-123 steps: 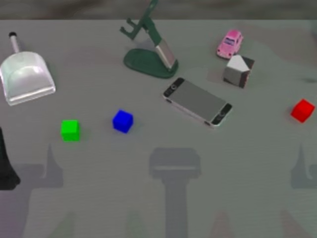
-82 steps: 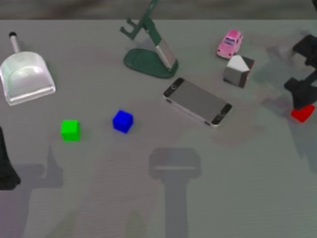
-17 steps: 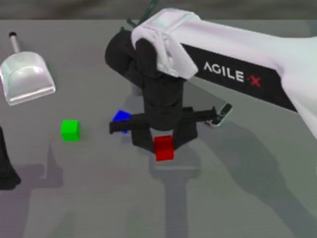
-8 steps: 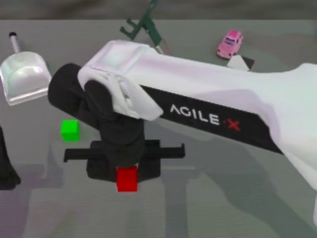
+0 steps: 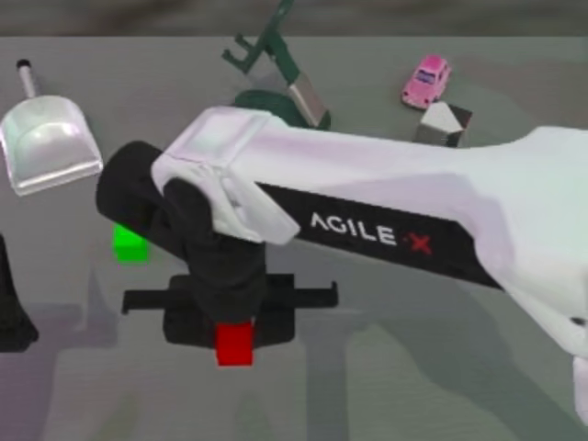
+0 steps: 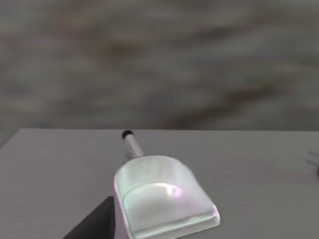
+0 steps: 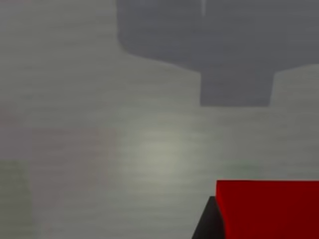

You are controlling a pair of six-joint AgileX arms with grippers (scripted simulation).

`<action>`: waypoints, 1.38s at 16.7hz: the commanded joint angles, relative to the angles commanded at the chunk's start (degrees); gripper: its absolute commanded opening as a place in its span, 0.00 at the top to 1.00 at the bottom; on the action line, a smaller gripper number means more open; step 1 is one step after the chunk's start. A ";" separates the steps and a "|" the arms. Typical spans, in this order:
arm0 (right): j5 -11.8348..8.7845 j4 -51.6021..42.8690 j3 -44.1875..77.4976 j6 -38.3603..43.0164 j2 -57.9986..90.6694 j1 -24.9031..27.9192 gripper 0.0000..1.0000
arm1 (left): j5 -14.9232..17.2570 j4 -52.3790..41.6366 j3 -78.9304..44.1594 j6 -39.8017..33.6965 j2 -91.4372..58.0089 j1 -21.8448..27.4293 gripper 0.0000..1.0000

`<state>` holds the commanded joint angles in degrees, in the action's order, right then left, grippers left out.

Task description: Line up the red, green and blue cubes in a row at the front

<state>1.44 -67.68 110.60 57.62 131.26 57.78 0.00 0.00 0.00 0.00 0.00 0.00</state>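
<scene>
Right pincer [image 5: 234, 338] clamped on red cube [image 5: 234, 344], low over front of worktop [image 5: 441, 386], left of centre. Green cube [image 5: 128, 243] behind it toward left, half hidden by arm. Blue cube hidden. Left arm parked at left edge, pincer state unclear. Scoop [image 6: 162, 196] back left.

The right arm [image 5: 386, 230] stretches across the middle of the table [image 5: 514, 83], blocking passage there from the right edge to the centre-left. Its tool [image 5: 231, 323], closed on the red cube [image 5: 234, 344], sits over the front strip. The green cube [image 5: 129, 243] stands just beside the arm's dark wrist. The scoop [image 5: 48, 147] fills the back left corner; the green stand [image 5: 280, 69], pink toy car [image 5: 426, 79] and grey-white block [image 5: 444, 121] line the back. The front right lies open.
</scene>
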 joint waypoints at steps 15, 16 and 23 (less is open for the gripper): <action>0.08 7.84 -6.33 0.21 1.64 0.22 0.47 | 0.00 0.00 0.00 0.00 0.00 0.00 0.00; 0.08 7.84 -6.33 0.21 1.64 0.22 0.40 | 0.00 0.00 0.00 0.00 0.00 0.00 0.00; 0.08 7.84 -6.33 0.21 1.64 0.22 0.00 | 0.00 0.00 0.00 0.00 0.00 0.00 0.00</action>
<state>1.53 -59.84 104.27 57.83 132.91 58.01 0.00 0.00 0.00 0.00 0.00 0.00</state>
